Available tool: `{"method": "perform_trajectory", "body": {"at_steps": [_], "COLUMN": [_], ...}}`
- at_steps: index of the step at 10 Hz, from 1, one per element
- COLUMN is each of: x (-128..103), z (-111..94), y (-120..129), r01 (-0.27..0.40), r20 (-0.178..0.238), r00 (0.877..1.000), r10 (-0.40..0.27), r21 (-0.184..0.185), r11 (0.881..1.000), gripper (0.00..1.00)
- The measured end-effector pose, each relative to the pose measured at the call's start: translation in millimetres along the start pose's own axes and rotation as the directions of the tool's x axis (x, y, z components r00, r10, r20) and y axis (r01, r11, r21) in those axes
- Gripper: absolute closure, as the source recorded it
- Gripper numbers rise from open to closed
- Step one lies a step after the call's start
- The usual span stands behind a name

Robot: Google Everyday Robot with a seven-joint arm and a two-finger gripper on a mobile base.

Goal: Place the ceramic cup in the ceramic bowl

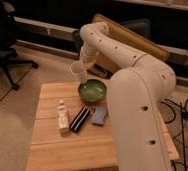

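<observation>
The claw (82,65) hangs at the end of the arm (137,95), above the far part of the tabletop (52,146). It is pinching the ceramic cup (78,74): the cup is clear of the wood with nothing else to hold it up, though the fingers themselves are hard to make out against it. The cup is slightly tilted, its base toward the ceramic bowl (92,91), and it sits at about ten o'clock from the bowl, just over the near rim rather than over the middle.

I take this as the carry before the set-down. The cup is held high so its base passes over the darker rim instead of knocking it. The bowl is wide, shallow and empty, so it should take the narrower cup easily once the cup is brought toward four o'clock and lowered.

The other things lie at six to eight o'clock from the bowl, well out of the cup's path: a small white bottle (62,116), a dark flat bar (79,119) beside it and a blue block (99,115). A release from this height could tip the cup or chip the ceramic.
</observation>
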Motion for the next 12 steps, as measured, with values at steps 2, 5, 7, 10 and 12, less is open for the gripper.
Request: {"method": "perform_trajectory", "body": {"at_steps": [2,5,7,10,12], "x": [18.1,29.9,31.2,29.3,27.2], "z": [3.0,15.8,28.4,50.8,63.2], "y": [-11.1,-28.3,-31.2,-35.8,-40.1], "r01": [-0.05,-0.094,-0.103,-0.111,-0.139], "r20": [-0.015,-0.041,-0.062,-0.094,-0.093], "r00": [0.999,0.995,0.992,0.989,0.986], "r10": [0.051,0.096,0.106,0.114,0.14], "r21": [0.024,0.045,0.048,0.043,0.015], "r11": [0.998,0.995,0.994,0.993,0.99], "gripper": [1.0,1.0,1.0,1.0,1.0]}}
